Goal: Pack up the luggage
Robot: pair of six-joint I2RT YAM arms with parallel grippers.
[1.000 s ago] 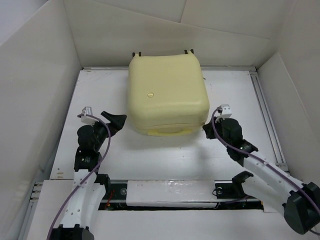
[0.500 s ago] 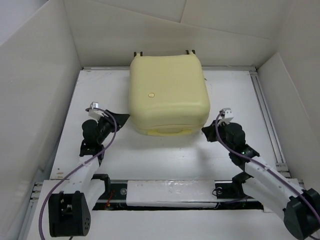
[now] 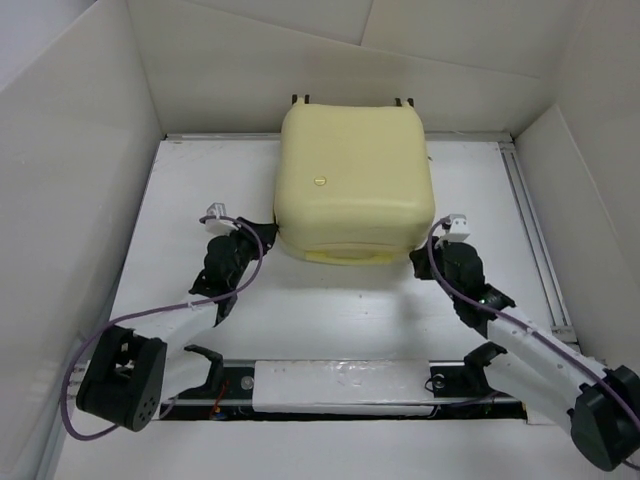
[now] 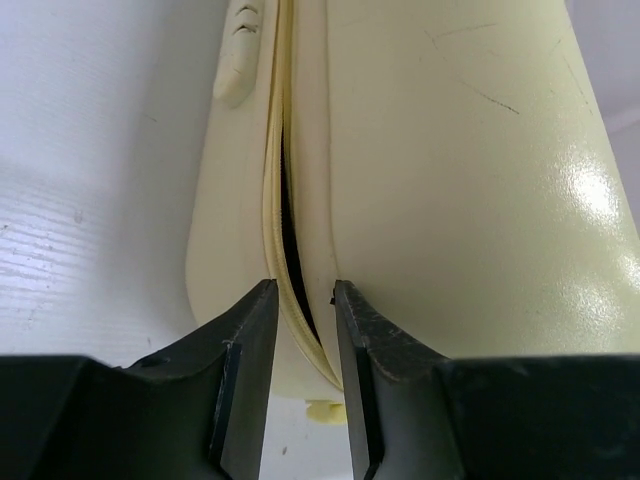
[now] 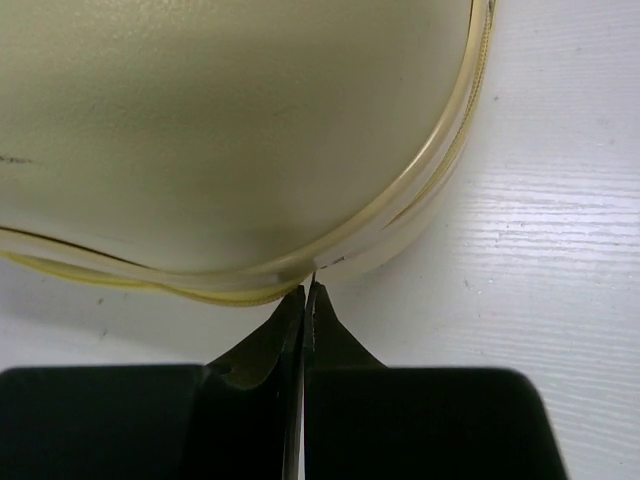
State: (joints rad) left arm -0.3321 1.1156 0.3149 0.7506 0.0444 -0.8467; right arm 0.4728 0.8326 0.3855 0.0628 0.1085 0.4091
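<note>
The pale yellow suitcase (image 3: 355,185) lies flat at the far middle of the white table (image 3: 180,200), its broad shell facing up and its small wheels (image 3: 300,99) at the far edge, near the back wall. My left gripper (image 3: 266,227) is at the near left corner of the case. From my left wrist, its two black fingers (image 4: 250,340) stand a little apart on either side of the zip seam (image 4: 283,180), which gapes enough to show black inside. I cannot tell whether they are pinching the rim or only straddling it. My right gripper (image 3: 418,262) is at the near right corner. In the wrist view its fingers (image 5: 285,330) are pressed together, with their tips right against the rounded zip rim of the case, low above the table
</note>
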